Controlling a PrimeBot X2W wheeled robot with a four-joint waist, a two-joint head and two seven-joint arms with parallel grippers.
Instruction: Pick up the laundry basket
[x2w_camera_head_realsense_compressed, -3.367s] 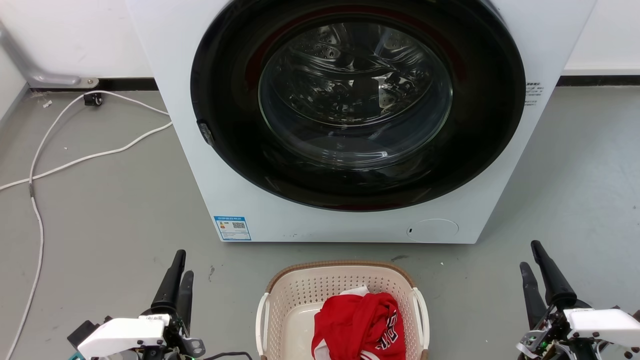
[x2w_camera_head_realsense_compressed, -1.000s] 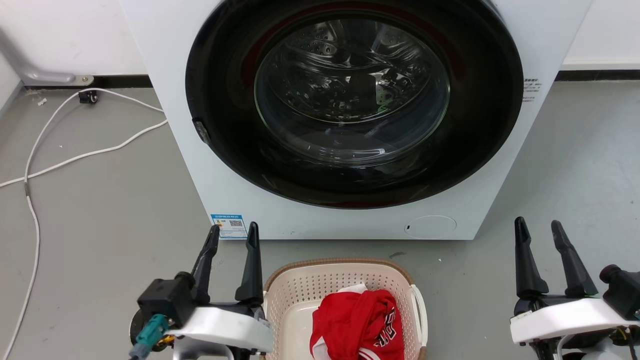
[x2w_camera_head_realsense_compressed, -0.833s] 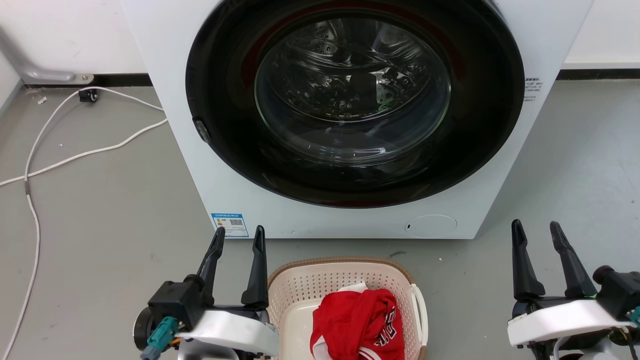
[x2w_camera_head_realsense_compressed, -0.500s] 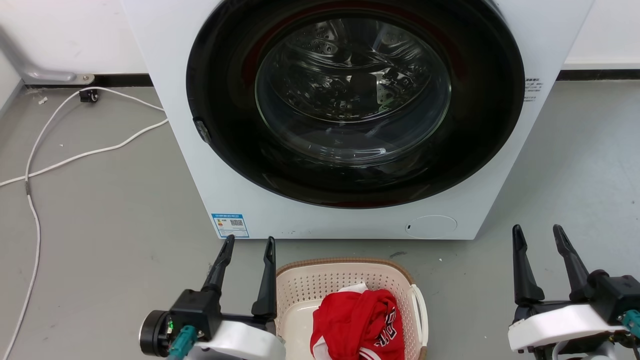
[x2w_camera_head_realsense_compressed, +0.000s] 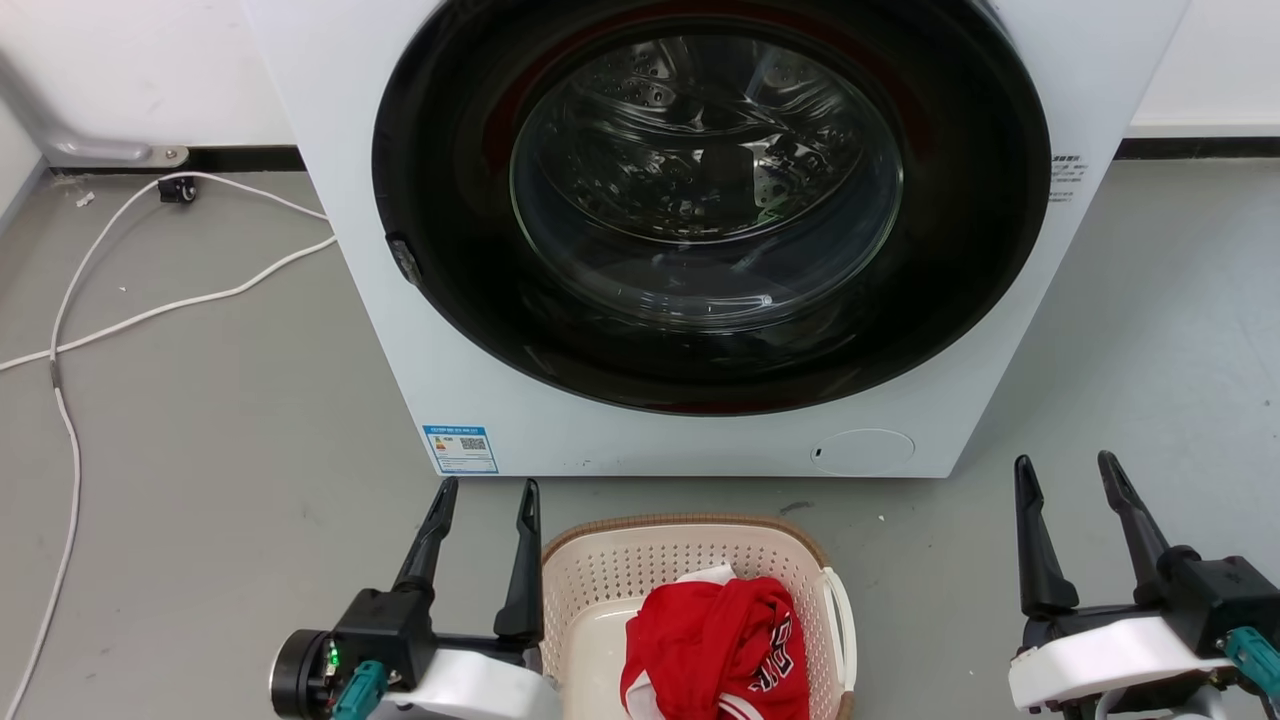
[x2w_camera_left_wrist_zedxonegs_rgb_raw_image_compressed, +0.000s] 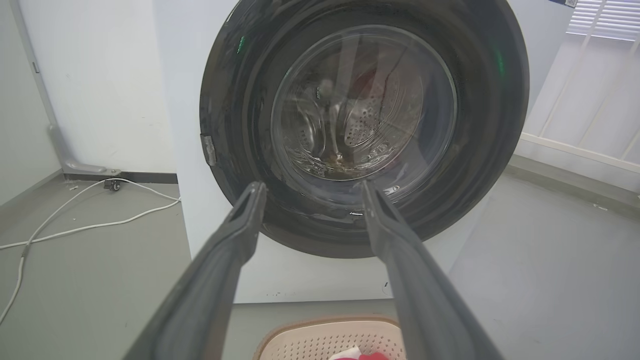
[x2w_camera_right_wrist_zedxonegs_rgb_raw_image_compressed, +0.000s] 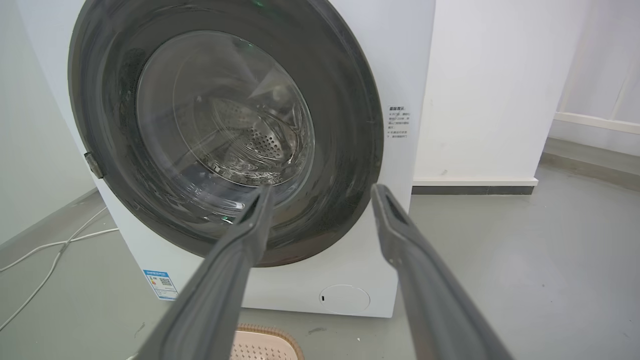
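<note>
The cream laundry basket (x2w_camera_head_realsense_compressed: 600, 585) with a brown rim and white side handles sits on the grey floor at the bottom centre, holding a red garment (x2w_camera_head_realsense_compressed: 720, 645). Its far rim also peeks into the left wrist view (x2w_camera_left_wrist_zedxonegs_rgb_raw_image_compressed: 320, 332) and the right wrist view (x2w_camera_right_wrist_zedxonegs_rgb_raw_image_compressed: 262, 345). My left gripper (x2w_camera_head_realsense_compressed: 487, 490) is open, its fingers pointing up right beside the basket's left wall, above the floor. My right gripper (x2w_camera_head_realsense_compressed: 1065, 465) is open too, well to the right of the basket, with nothing between its fingers.
A white washing machine (x2w_camera_head_realsense_compressed: 380, 250) with a shut dark round door (x2w_camera_head_realsense_compressed: 705, 200) stands just behind the basket. A white cable (x2w_camera_head_realsense_compressed: 150, 315) trails over the floor at the left. Bare grey floor lies on both sides of the machine.
The right gripper has opened and both have turned since the oldest frame. The left one has moved right, up against the basket's left side, and risen a little. The right one has shifted slightly.
</note>
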